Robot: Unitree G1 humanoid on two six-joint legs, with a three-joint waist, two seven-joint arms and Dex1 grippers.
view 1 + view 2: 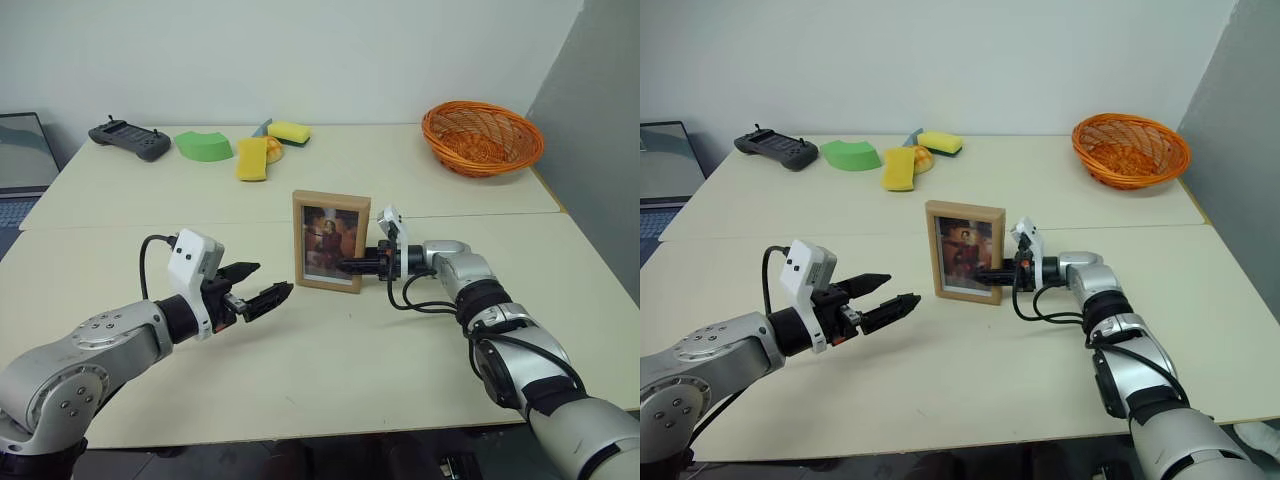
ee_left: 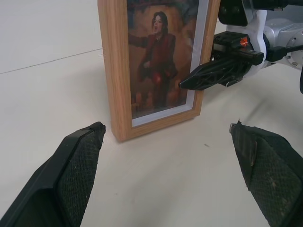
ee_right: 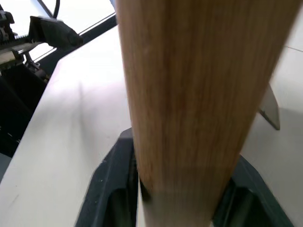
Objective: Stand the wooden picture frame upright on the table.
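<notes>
Wooden picture frame (image 1: 331, 241) upright in right gripper (image 1: 352, 265)

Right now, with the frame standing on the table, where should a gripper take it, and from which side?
Probably by its vertical side rail, from the side. The frame stands upright, picture toward the robot, so its thin wooden edge fits between two fingers. The right gripper already straddles the right-hand rail low down; the open left gripper could take the opposite rail the same way.
</notes>
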